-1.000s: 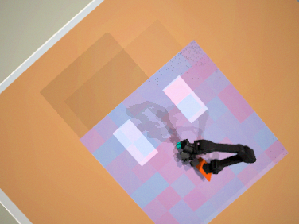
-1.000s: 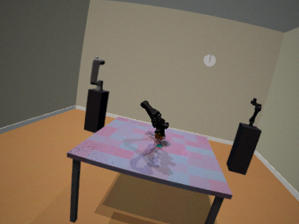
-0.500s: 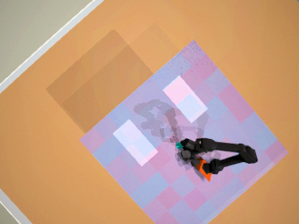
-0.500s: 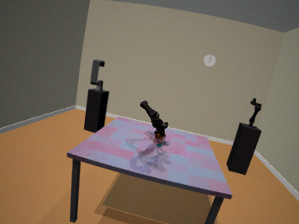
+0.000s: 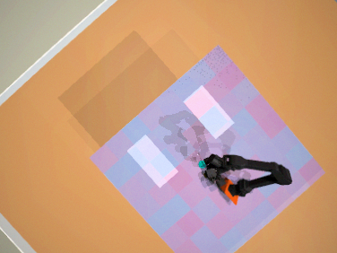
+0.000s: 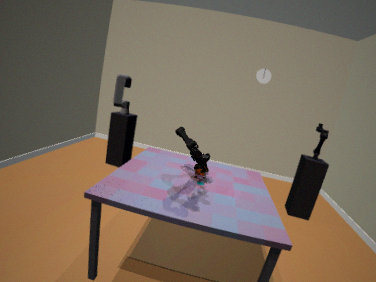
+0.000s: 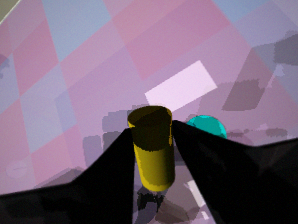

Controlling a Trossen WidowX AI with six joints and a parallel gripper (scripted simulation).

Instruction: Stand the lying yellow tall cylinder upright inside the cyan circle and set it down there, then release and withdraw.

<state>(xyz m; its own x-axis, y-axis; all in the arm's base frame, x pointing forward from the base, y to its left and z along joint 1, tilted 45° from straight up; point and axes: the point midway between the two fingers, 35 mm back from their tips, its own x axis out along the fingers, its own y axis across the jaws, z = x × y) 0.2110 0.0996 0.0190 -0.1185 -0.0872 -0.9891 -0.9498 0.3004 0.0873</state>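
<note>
Yellow tall cylinder: smooth, single-coloured; between the two gripper fingers in the wrist view, its near end in shade, its far part lit; hidden in the top view.
Gripper: black, parallel-jaw; clamped on the yellow cylinder, one dark finger against each side of it.
Cylinder and hand: the cylinder's shaded end sits level with the fingertips in the wrist picture, its lit part running back between the fingers; whether it touches the table cannot be told.
Cyan circle: flat, on the table; in the wrist view just beside the right-hand finger of the picture, partly covered by it, and off to one side of the cylinder.
Arm: black, jointed, bent; reaches over the table to the circle's neighbourhood.
Base plate: orange, partly hidden beneath the arm.
Table: patchwork top in pink, lilac and pale blue; dark legs.
Light patches: two, pale, oblong, on the tabletop in the top view.
</note>
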